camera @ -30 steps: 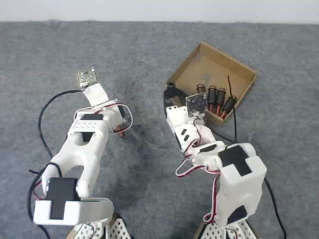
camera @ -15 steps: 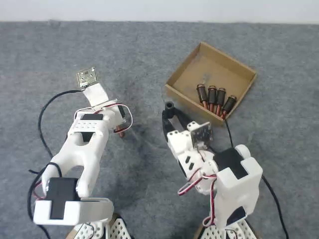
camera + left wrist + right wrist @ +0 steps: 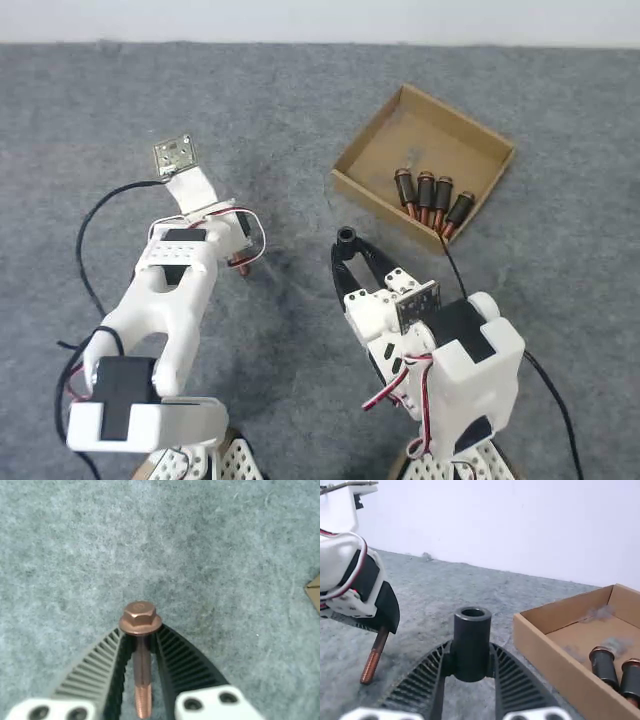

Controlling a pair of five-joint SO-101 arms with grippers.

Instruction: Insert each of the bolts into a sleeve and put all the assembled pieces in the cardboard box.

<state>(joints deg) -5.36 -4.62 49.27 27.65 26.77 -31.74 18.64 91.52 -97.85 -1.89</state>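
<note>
My left gripper [image 3: 142, 645] is shut on a copper bolt [image 3: 141, 656], hex head away from the wrist; in the high view the bolt [image 3: 243, 266] pokes out beside the left arm over the carpet. My right gripper [image 3: 470, 662] is shut on a black sleeve [image 3: 471, 642], held upright with its bore facing up; from above the sleeve [image 3: 346, 238] sits at the fingertips, left of the cardboard box [image 3: 372, 140]. Several assembled bolt-and-sleeve pieces [image 3: 427, 198] lie side by side in the box. From the right wrist, the left gripper with the bolt [image 3: 374, 656] hangs to one side.
Grey carpet covers the table. The box's near wall [image 3: 555, 662] stands close beside the right gripper. Cables trail along both arms, one [image 3: 455, 275] running from the right arm toward the box. Open carpet lies between the two grippers.
The right arm has pulled back from the box edge toward its base, carrying the sleeve. The left arm has stayed still with its bolt.
</note>
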